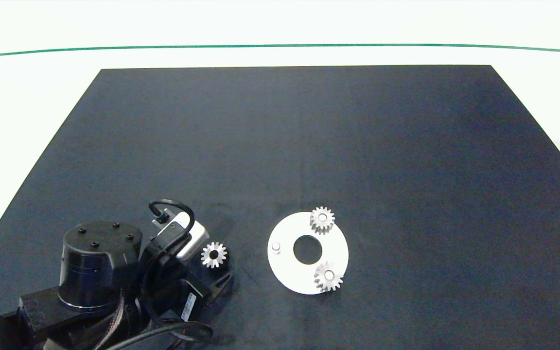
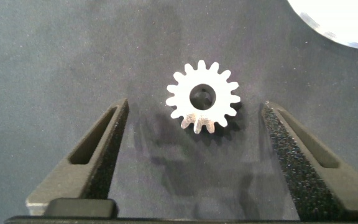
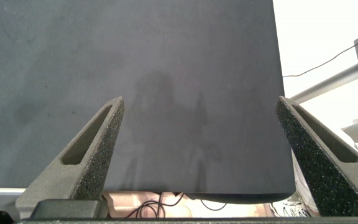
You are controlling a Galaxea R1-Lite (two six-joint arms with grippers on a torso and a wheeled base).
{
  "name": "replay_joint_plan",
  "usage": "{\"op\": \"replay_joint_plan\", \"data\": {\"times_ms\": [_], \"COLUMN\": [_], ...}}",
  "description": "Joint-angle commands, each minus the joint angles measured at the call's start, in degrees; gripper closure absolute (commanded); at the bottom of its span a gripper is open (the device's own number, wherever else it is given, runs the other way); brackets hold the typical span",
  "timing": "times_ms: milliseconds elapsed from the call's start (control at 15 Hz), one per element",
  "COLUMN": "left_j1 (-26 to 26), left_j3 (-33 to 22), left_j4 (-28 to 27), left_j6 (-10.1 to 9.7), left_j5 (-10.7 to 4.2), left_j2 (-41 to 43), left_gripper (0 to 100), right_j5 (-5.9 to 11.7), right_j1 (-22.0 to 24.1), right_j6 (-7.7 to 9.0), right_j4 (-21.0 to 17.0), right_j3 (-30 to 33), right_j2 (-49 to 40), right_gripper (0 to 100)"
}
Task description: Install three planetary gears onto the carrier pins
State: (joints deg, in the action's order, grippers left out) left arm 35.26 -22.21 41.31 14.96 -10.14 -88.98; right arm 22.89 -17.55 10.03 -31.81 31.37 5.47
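A white carrier disc [image 1: 287,272] lies on the black mat, front centre. Two planetary gears sit on its carrier pins, one at the far side [image 1: 322,220] and one at the near side [image 1: 328,276]. One carrier pin [image 1: 275,247] on the disc's left side stands bare. A third silver gear [image 1: 214,254] lies flat on the mat left of the disc. My left gripper [image 2: 196,104] is open just above this gear [image 2: 202,96], which lies at its fingertips, touching neither finger. My right gripper [image 3: 201,99] is open and holds nothing; it is outside the head view.
The left arm [image 1: 100,272] fills the mat's front left corner. The disc's rim [image 2: 347,25] shows close to the loose gear in the left wrist view. The black mat [image 1: 309,146] is bordered by white table. The right wrist view shows the mat's edge [image 3: 229,193] with cables beyond it.
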Motion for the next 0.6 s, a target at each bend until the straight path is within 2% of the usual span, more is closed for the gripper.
{"op": "replay_joint_plan", "data": {"times_ms": [67,600], "left_j1": [0.08,-0.01], "left_j3": [-0.55,-0.90], "left_j4": [0.26,0.26], "left_j6": [-0.02,-0.10], "left_j5": [-0.05,0.04], "left_j2": [-0.58,-1.28], "left_gripper": [21,37], "right_j5": [0.13,0.13], "right_j1": [-0.02,-0.02], "right_j6": [0.07,0.07], "right_j4": [-0.19,-0.19], "right_j3": [-0.08,-0.17], "right_j2": [0.06,0.06], "right_gripper": [0,0]}}
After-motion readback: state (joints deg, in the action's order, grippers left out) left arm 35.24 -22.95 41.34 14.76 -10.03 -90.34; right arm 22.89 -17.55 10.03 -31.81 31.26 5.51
